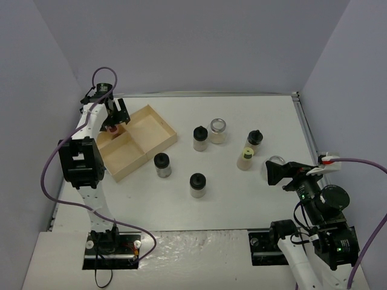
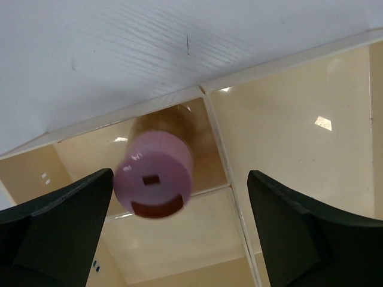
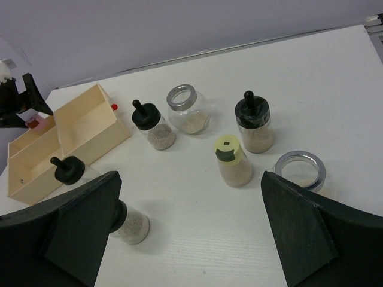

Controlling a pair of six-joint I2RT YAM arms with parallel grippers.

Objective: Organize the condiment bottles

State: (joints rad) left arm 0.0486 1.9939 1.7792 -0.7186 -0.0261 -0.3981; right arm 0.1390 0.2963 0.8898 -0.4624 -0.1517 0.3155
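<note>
Pink-capped jar (image 2: 154,182) in tray (image 1: 158,130) | left end effector (image 2: 181,176) spread astride | right end effector (image 3: 190,174) spread

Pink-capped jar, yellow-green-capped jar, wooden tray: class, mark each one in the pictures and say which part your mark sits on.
Pink-capped jar (image 2: 154,182): left wrist view, flat top of its pink cap.
Yellow-green-capped jar (image 3: 230,148): right wrist view, top of its cap.
Wooden tray (image 1: 148,130): top external view, bare floor of its right-hand compartment.
</note>
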